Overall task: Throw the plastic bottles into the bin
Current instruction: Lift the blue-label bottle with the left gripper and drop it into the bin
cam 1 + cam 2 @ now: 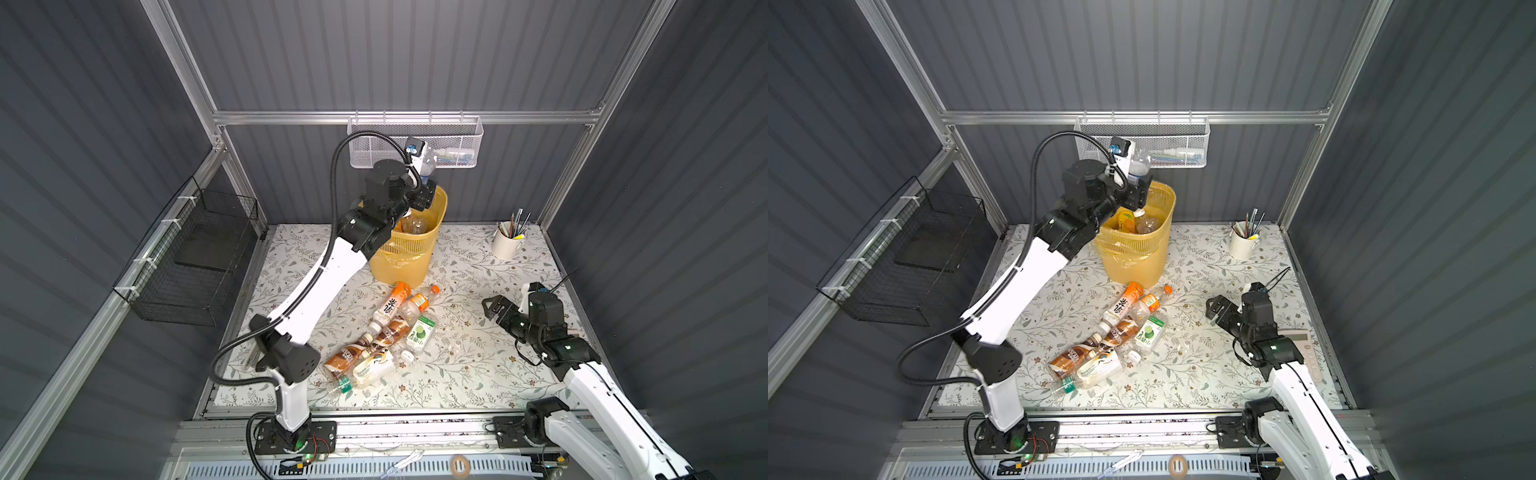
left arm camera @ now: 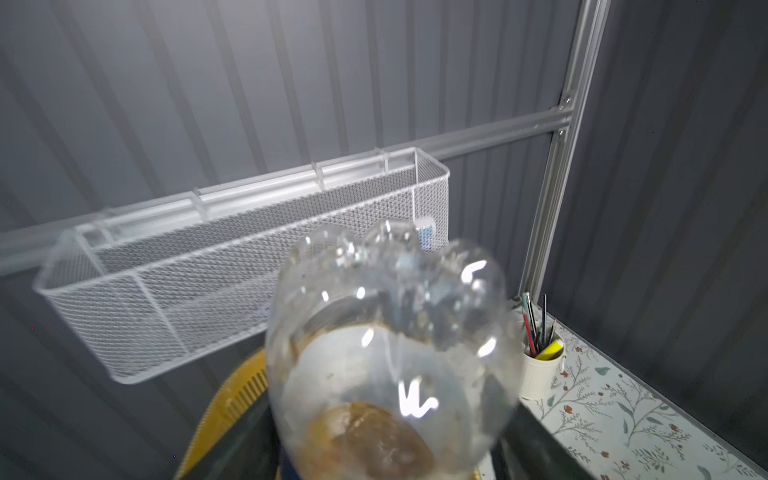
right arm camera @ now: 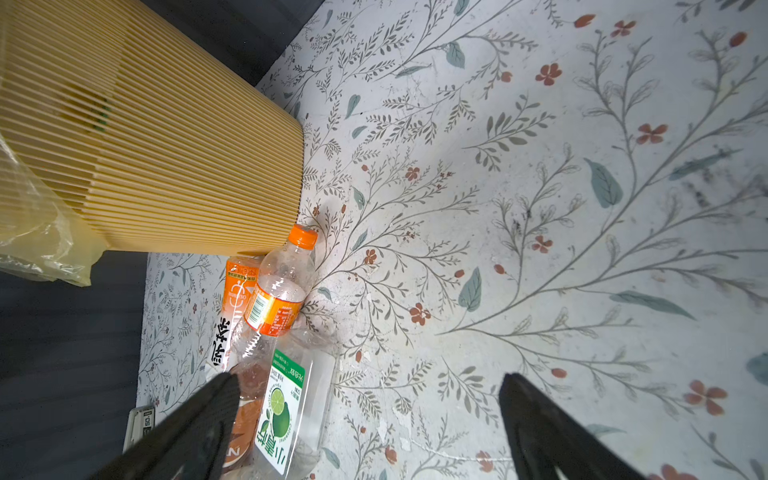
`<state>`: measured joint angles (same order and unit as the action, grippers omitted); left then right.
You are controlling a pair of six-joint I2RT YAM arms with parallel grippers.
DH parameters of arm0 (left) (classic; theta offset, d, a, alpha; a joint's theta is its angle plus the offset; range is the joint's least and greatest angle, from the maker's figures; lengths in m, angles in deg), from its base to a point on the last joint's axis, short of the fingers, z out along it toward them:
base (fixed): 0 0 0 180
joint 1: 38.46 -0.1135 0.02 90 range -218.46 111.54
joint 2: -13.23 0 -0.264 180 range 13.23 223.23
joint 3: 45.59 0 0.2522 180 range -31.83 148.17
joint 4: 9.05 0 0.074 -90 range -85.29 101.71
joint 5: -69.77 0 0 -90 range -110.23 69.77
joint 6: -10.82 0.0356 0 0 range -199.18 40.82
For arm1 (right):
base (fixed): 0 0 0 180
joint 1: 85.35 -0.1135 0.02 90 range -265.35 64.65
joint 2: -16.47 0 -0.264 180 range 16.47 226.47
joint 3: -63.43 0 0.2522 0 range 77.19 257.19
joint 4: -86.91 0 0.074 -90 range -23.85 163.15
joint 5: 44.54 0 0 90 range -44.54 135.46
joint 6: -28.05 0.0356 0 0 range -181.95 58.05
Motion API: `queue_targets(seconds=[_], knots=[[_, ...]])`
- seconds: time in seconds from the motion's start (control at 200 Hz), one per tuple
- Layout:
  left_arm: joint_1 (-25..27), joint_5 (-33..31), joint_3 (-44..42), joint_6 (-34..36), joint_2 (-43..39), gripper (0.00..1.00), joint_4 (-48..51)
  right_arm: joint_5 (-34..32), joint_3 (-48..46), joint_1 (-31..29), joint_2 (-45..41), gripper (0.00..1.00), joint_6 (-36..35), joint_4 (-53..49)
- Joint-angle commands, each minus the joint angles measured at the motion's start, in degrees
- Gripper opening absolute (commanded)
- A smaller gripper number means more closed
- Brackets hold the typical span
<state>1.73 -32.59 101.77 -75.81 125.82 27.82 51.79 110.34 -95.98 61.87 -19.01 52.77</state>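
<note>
Left end effector [image 1: 426, 192] over rim of tall yellow lattice bin [image 1: 409, 262], clear plastic bottle [image 1: 428, 164] between jaws, grip unclear. Right end effector [image 3: 370, 380] spread wide above bare floral counter [image 3: 540, 208].

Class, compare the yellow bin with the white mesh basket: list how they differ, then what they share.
The bin is yellow and tall; the basket is white, long and shallow. The bin stands on the table; the basket hangs from the rail. The bin has slatted sides and a clear liner; the basket is fine mesh. Both are open-topped.

Glossy clear plastic bottle [image 2: 390, 353]; matt yellow plastic bin [image 3: 166, 145].
</note>
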Motion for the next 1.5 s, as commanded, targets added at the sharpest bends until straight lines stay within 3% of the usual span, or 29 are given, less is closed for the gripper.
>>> queue_targets(seconds=[0.0,0.06,0.245,0.51,0.74,0.93,1.201,1.496], knots=[[-0.1,6.1,8.6,-5.6,2.5,0.91,12.8,0.4,2.0,0.3,-1.0,0.99,-2.4,-3.4],[-0.1,7.1,5.0,-6.4,-0.6,1.0,9.5,0.1,1.8,0.4,-1.7,0.99,-2.3,-3.6],[-0.1,4.9,-13.9,-7.3,-15.9,1.0,-1.5,0.5,1.3,0.4,-1.6,0.99,-1.6,-4.2],[0.0,-0.6,-37.9,-8.3,-34.7,1.0,-4.9,2.8,1.0,-0.1,0.7,0.99,1.1,-2.5],[0.0,-4.9,-56.0,-11.5,-46.1,1.0,0.4,1.8,0.9,-3.5,3.9,0.99,5.0,0.0],[0.0,-6.0,-65.4,-14.4,-51.6,1.0,8.0,-0.8,0.2,-7.2,5.7,0.99,9.0,1.7],[1.9,-3.6,-76.9,-23.9,-55.8,0.98,15.5,-3.7,1.5,-12.4,10.6,0.99,13.2,2.1],[15.7,-5.5,-85.4,-36.3,-54.6,0.95,20.6,-5.4,2.9,-15.3,13.5,0.99,14.2,3.1]])
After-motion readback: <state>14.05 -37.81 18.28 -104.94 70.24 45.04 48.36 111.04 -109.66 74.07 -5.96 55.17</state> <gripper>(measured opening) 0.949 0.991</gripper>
